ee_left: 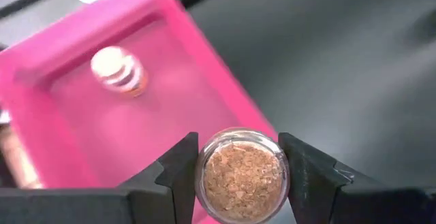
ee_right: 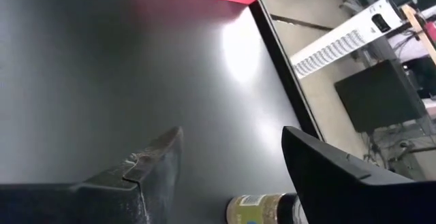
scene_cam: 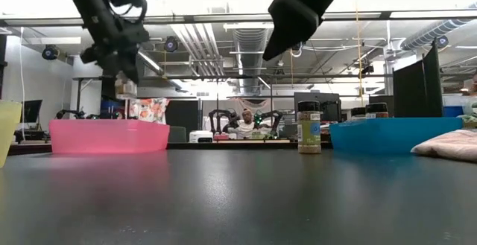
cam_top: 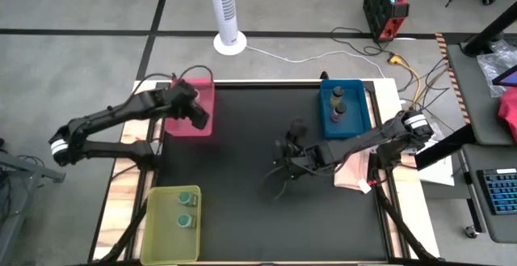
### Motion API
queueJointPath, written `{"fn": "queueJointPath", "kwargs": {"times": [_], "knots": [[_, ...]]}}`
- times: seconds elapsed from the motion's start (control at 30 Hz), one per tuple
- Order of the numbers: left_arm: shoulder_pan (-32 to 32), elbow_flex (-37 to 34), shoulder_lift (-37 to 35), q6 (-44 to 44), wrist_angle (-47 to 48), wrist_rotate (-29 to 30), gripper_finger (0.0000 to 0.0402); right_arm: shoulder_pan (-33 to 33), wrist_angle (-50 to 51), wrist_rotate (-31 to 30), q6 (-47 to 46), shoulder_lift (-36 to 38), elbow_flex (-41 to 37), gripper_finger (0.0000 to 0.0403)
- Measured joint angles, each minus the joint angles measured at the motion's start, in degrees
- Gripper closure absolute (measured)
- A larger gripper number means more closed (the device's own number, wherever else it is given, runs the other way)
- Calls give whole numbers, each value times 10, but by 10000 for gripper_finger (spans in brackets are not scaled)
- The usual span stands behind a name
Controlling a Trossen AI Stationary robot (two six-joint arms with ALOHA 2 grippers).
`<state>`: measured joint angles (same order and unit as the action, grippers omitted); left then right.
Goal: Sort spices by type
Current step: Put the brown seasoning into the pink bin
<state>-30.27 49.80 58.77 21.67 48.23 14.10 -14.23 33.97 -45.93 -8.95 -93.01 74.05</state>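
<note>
My left gripper (cam_top: 194, 109) hangs over the pink tray (cam_top: 202, 124), shut on a small jar of brown spice (ee_left: 240, 176). A pale-topped jar (ee_left: 119, 71) lies inside that tray. My right gripper (cam_top: 279, 169) is raised over the middle of the mat, open and empty. A dark-capped jar (cam_top: 296, 128) stands upright on the mat just beyond it, also seen at the edge of the right wrist view as the dark-capped jar (ee_right: 262, 210). Two dark-capped jars (cam_top: 338, 104) stand in the blue tray. Two green-lidded jars (cam_top: 186, 208) stand in the yellow-green tray. My left gripper pinches the brown-spice jar by its round side wall (ee_left: 204, 173), one finger on either side. The fingers come from above, pointing down, and lie along the jar. The jar is lifted clear above the pink tray's near corner, with a round end full of spice facing the wrist camera.
A black mat covers the table. The blue tray (cam_top: 325, 120) sits at far right, the yellow-green tray (cam_top: 157, 225) at near left. A pink cloth (cam_top: 355, 169) lies at the right edge under my right arm. Bare mat spreads across the middle and near side.
</note>
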Motion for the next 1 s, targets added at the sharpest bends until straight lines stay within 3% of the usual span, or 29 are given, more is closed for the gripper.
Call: {"fn": "queueJointPath", "kwargs": {"times": [0.33,0.57,1.0], "knots": [[-111,-1,68,-73,-7,-28,247,7,-14,0,0,0,-21,163],[-124,-31,84,-90,-69,-55,247,7,-33,1,0,0,-39,172],[-126,-66,81,-82,-96,-64,247,7,-44,0,0,0,-44,156]]}}
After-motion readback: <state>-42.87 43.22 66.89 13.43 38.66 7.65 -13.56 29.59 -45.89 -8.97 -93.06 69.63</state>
